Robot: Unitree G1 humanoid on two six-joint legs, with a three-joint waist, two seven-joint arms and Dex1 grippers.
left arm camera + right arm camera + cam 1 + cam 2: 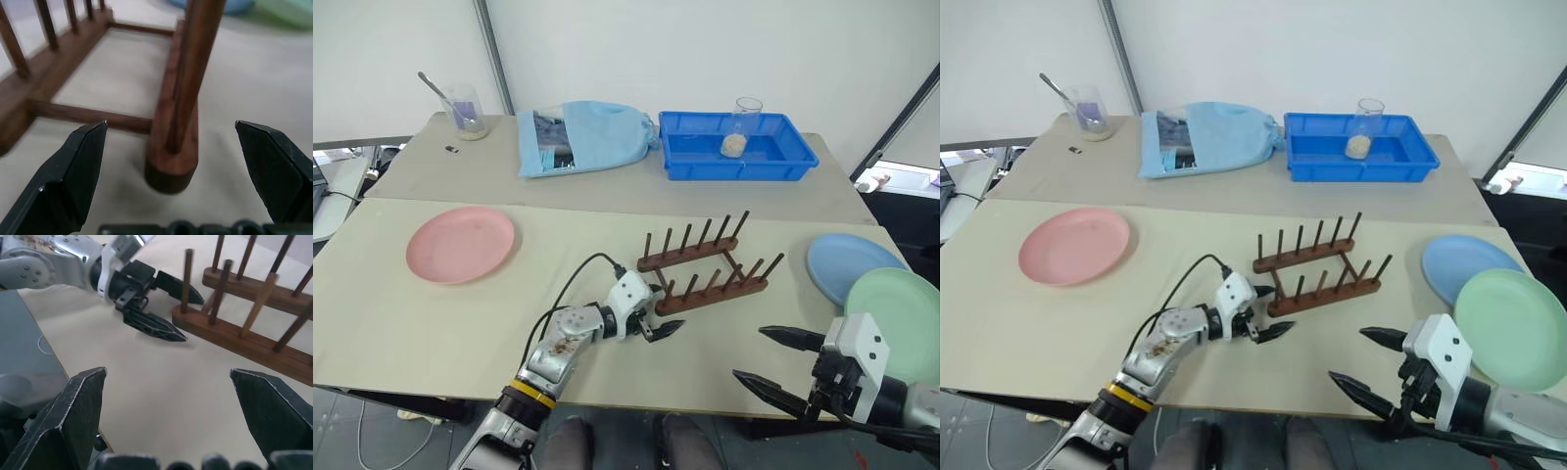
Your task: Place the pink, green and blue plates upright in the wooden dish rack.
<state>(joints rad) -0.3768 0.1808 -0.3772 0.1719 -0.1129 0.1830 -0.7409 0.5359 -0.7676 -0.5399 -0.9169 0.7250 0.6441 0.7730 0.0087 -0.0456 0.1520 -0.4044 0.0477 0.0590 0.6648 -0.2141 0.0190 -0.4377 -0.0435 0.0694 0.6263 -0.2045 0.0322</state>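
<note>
- The left gripper (pixel 661 324) sits low over the worktop (pixel 372 323) at the near-left end of the wooden dish rack (pixel 705 269), its black fingers spread with the end of the near base bar (pixel 171 169) between them; it grips nothing.
- The right gripper (pixel 773 360) hangs above the worktop's near edge toward the right corner, jaws wide and empty.
- The rack stands empty at mid-worktop, skewed to the front edge. The pink plate (pixel 461 244) lies flat toward the left edge, well apart from it. The blue plate (pixel 847 262) and green plate (pixel 901 318) lie flat by the right edge, green overlapping blue on the near side.
- Judged step: steadying or squaring the rack before any plate goes in. Closing gently on the bar end, not on a peg, should avoid tipping the light frame; it likely slides easily on the smooth board.
- No plate is yet upright, so the task appears barely begun.
- Along the far edge: a measuring cup with a spoon (pixel 462 110), a pale-blue cloth bag (pixel 582 137), and a bright-blue tray (pixel 739 147) holding a glass (pixel 741 127). None blocks the rack.
- The left arm's cable (pixel 570 284) loops over the board beside the rack and might snag a passing plate.
</note>
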